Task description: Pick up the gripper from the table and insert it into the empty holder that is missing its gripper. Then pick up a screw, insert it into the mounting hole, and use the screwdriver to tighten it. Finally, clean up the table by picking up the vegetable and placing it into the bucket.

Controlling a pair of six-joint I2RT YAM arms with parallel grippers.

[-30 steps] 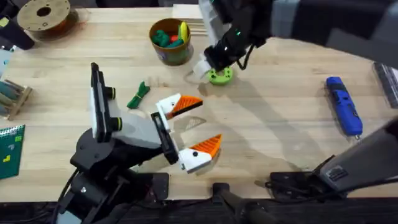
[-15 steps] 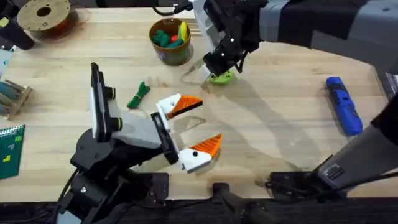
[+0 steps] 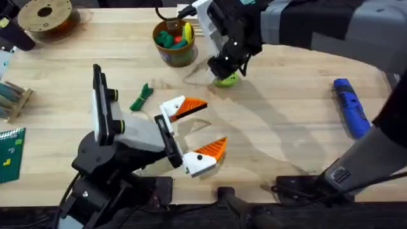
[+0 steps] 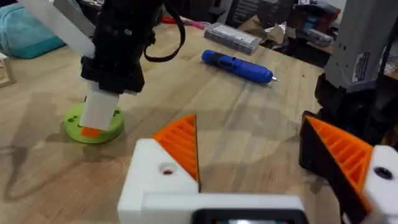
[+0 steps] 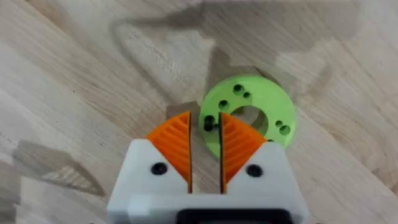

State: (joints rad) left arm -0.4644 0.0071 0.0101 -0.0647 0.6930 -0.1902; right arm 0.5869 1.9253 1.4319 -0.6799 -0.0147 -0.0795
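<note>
My right gripper [image 3: 221, 73] reaches across to the lime-green ring [image 3: 227, 79], its tips pressed down on the ring's edge. In the right wrist view the orange pads [image 5: 176, 140] stand almost together, with a small black screw [image 5: 209, 122] between their tips on the ring [image 5: 255, 109]. My left gripper [image 3: 198, 131] rests open near the table's middle, and both white fingers carry orange tips [image 4: 180, 143]. The loose gripper is already in its holder on my left gripper. The green vegetable [image 3: 141, 97] lies left of it. The bucket [image 3: 174, 42] holds toy food. The blue screwdriver [image 3: 351, 107] lies at the right.
A brown filament spool [image 3: 44, 16] stands at the far left corner, and a wooden rack [image 3: 13, 98] and a green card [image 3: 9, 152] sit at the left edge. Bare tabletop [image 3: 286, 121] stretches between the ring and the screwdriver.
The right gripper has shifted a little and settled onto the lime-green ring's near edge. The left arm, vegetable and screwdriver have not moved.
</note>
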